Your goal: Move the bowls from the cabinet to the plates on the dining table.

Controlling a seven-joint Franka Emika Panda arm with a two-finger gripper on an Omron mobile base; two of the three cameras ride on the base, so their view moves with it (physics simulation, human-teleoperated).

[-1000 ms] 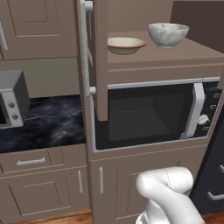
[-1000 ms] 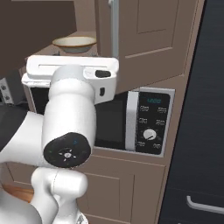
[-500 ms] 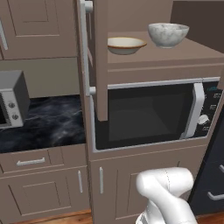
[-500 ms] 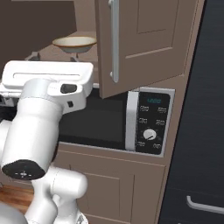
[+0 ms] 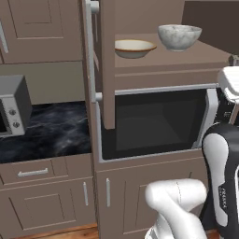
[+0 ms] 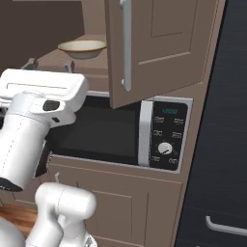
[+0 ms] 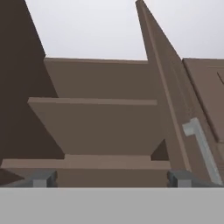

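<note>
At far left of the left base view we saw a small grey microwave [image 5: 13,106] standing on a black, white-veined marble tabletop [image 5: 56,133], with brown drawer fronts below it. To its right stood the tall brown wooden cabinet [image 5: 186,74], its panelled door [image 5: 108,70] swung open and seen nearly edge-on, the long grey bar handle [image 5: 94,51] on its outer face. On the bare cabinet shelf [image 5: 158,57] rested the two bowls: the shallow cream bowl with a tan-brown rim [image 5: 134,47] on the left, and the deep grey-white marbled bowl [image 5: 179,36] just beside it on the right, the two apart. Below the shelf we noted a large built-in black microwave [image 5: 154,122].

In the right base view the cream bowl [image 6: 82,48] lay left of the open door [image 6: 159,43], and the white arm [image 6: 29,140] rose before the black microwave [image 6: 120,132].

In the hand view the two dark fingers [image 7: 42,178] stood wide apart and released, grasping nothing, directed at the cabinet's empty upper interior [image 7: 94,122], with the door's handle [image 7: 201,146] at right.
</note>
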